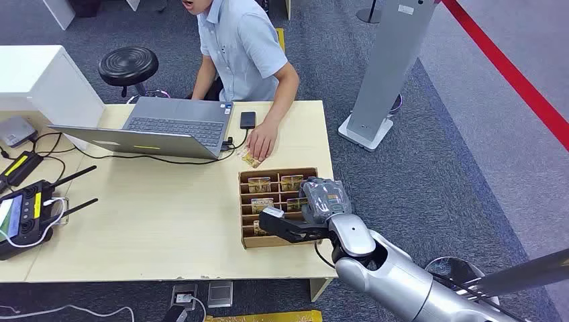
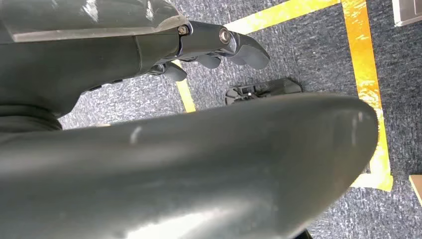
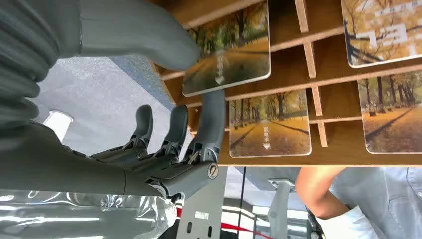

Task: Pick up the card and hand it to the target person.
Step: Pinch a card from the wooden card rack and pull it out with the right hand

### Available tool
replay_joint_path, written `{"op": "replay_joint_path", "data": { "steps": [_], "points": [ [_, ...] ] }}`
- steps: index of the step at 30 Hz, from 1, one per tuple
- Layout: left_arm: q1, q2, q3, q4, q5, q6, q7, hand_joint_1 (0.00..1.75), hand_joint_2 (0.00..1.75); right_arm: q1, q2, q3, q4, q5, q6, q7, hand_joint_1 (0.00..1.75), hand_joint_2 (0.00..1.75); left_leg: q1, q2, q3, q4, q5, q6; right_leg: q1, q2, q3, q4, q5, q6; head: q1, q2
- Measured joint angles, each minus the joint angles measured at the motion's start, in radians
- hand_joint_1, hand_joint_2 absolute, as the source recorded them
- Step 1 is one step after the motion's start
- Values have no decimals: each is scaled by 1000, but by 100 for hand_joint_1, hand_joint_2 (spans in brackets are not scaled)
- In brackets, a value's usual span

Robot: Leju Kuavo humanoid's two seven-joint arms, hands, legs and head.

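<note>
A brown slotted card box [image 1: 243,213] stands on the wooden table [image 1: 154,215] near its right edge, with several autumn-scene cards [image 3: 271,122] in its slots. My right hand [image 1: 310,209] reaches into the box's middle row. In the right wrist view its thumb and a finger pinch one card [image 3: 234,55] by the edge, tilted out of its slot. The person [image 1: 241,47] sits at the far side of the table, one hand [image 1: 262,141] resting on a loose card [image 1: 249,159]. My left hand [image 2: 219,47] hangs over the carpet, fingers loosely apart, holding nothing.
An open laptop [image 1: 168,124] and a black phone [image 1: 247,119] lie in front of the person. A remote controller [image 1: 23,218] sits at the table's left edge. A black stool [image 1: 127,65] stands behind the table and a grey pillar stand [image 1: 389,67] on the right.
</note>
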Motion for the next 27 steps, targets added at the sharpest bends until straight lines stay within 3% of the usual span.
{"op": "replay_joint_path", "data": {
  "steps": [3, 14, 27],
  "points": [
    [0, 0, 0, 0, 0, 0, 0, 0, 0, 0, 0, 0, 0, 0, -1, 0, 126, 175, 0, 0, 0, 0, 0, 0, 0, 0, 0, 0, 0, 0, 0, 0],
    [0, 0, 0, 0, 1, 1, 0, 0, 0, 0, 7, 2, 2, 1, -6, -3, 105, 175, 0, 0, 0, 0, 0, 0, 0, 0, 0, 0, 0, 0, 0, 0],
    [1, 0, 0, 0, 8, 2, 0, 0, 0, 0, 14, 2, 11, 10, -6, -11, 112, 175, 0, 0, 0, 0, 0, 0, 0, 0, 0, 0, 0, 0, 0, 0]
  ]
}}
